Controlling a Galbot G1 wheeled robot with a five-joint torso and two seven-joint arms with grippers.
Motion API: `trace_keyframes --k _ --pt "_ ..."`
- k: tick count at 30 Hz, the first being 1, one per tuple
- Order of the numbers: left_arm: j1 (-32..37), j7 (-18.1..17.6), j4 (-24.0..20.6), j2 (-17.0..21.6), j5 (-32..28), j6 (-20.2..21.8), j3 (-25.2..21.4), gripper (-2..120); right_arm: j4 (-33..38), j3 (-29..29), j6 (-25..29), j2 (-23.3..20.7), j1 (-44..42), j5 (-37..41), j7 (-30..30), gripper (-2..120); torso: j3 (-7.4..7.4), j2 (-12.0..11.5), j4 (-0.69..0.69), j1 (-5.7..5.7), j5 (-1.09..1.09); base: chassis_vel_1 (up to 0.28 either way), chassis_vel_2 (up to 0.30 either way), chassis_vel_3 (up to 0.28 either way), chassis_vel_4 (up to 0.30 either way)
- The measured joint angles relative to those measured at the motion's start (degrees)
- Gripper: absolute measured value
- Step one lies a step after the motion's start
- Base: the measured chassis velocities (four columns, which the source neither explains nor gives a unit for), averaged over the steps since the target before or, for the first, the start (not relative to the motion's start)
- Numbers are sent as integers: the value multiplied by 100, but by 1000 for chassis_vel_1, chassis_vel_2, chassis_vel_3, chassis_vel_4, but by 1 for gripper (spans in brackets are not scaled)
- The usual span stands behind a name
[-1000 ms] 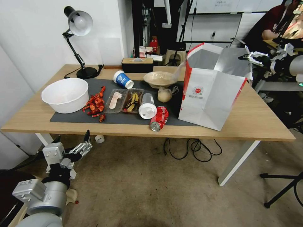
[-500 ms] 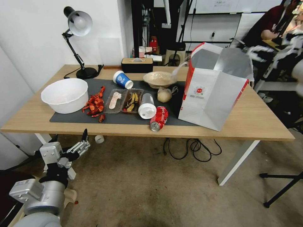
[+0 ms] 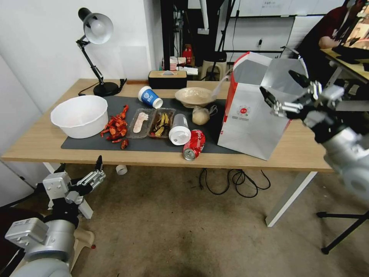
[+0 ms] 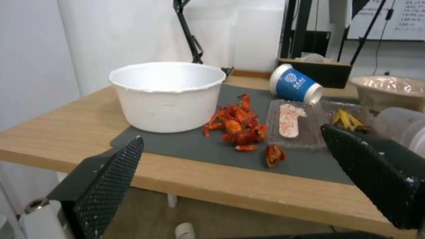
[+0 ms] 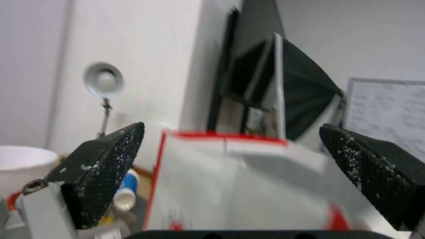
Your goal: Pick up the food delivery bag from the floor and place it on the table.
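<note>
The left gripper [image 3: 82, 172], its textured black pads spread wide, is held low before the table [image 3: 46, 142]. The boxy white paper food delivery bag [image 3: 253, 123], foil-lined and red-edged, is stood upright on the light-wood top. The right gripper [image 3: 282, 90] is held wide open beside it.

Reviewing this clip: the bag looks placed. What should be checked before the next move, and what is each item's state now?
1. Food delivery bag stands upright on the table: ok.
2. Bag base fully on the tabletop, clear of the front edge: ok.
3. Right pincer open, holding nothing: ok.
4. Right pincer clear of the bag's rim: cannot tell.
5. Left pincer open, low before the table: ok.
6. Red can beside the bag, not touching: ok.
</note>
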Motion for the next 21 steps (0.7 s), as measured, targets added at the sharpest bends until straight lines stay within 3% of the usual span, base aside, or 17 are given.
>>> trace_keyframes --k 5,10,14,21 --pt "70 109 0 -78 99 -5 102 100 543 474 12 751 -1344 -433 693 100 -1 1 -3 -1 -2 0 0 0 0" --pt "144 172 0 -159 160 -14 176 100 428 409 25 1230 -1896 -589 1080 100 0 0 -1 -1 0 0 0 0 0" --pt "151 220 0 -172 201 -14 191 100 198 86 20 1489 -2055 -691 1234 100 0 0 -1 -1 0 0 0 0 0" --pt "163 268 0 -187 224 33 163 100 116 -241 -93 1536 -2056 -608 1318 100 1 0 0 0 -1 0 0 0 0"
